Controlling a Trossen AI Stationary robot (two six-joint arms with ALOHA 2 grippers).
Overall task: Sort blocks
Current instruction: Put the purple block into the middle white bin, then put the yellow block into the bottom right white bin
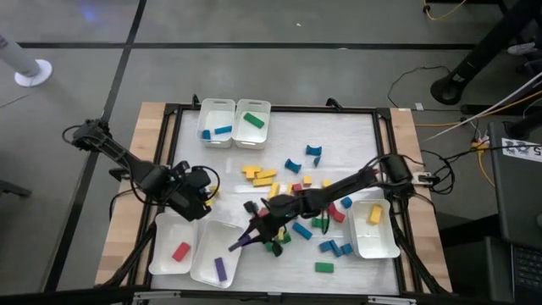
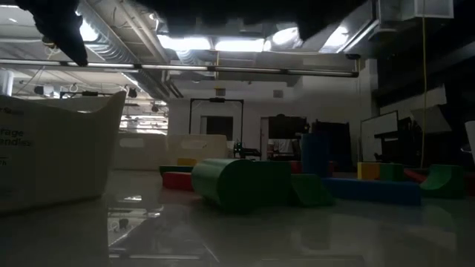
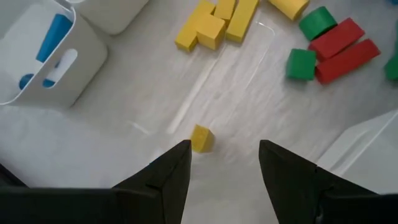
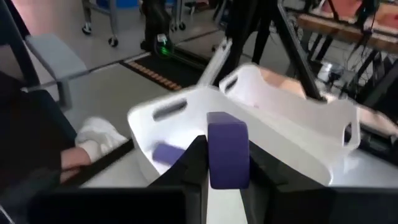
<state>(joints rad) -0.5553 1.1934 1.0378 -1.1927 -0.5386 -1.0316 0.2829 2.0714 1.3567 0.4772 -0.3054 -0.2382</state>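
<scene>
Few blocks (image 1: 263,175) sit sorted; most still litter the tabletop (image 1: 356,135). Our right gripper (image 4: 227,163) pinches a purple block (image 4: 227,151) at the purple tray (image 1: 212,254). Our left gripper (image 3: 225,158) hangs spread.

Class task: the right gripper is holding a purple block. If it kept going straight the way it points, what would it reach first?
Most likely the white tray directly ahead: the right gripper, shut on the purple block, points at its open top, where another purple block already lies. Depth is hard to judge, so rim or inside is uncertain.
</scene>
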